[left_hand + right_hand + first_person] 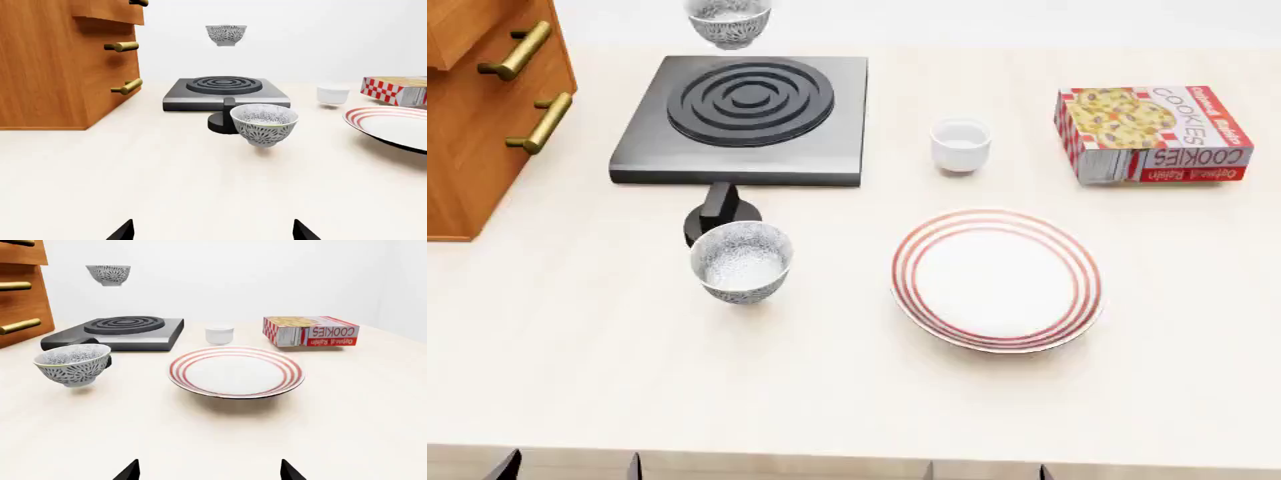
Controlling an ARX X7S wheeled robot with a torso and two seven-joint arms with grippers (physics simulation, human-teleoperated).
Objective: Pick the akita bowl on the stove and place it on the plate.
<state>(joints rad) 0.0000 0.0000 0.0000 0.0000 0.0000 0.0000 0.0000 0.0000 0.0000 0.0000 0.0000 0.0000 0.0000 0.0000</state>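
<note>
One akita bowl (225,35) (727,20) (108,274), white with a black floral pattern, hangs in the air above the stove's far side, touching nothing. The stove (747,110) (225,90) (117,332) is a dark slab with black burner rings. A look-alike bowl (742,262) (264,124) (72,362) stands on the table in front of the stove knob (721,215). To its right lies the red-ringed plate (924,300) (293,374) (357,117). My left gripper (213,231) (570,468) and right gripper (210,471) (988,470) are open and empty, low at the table's near edge.
A wooden drawer cabinet (481,110) (60,65) with brass handles stands left of the stove. A plain white cup (960,146) (219,334) sits right of the stove. A cookie box (1154,133) (310,331) lies at the back right.
</note>
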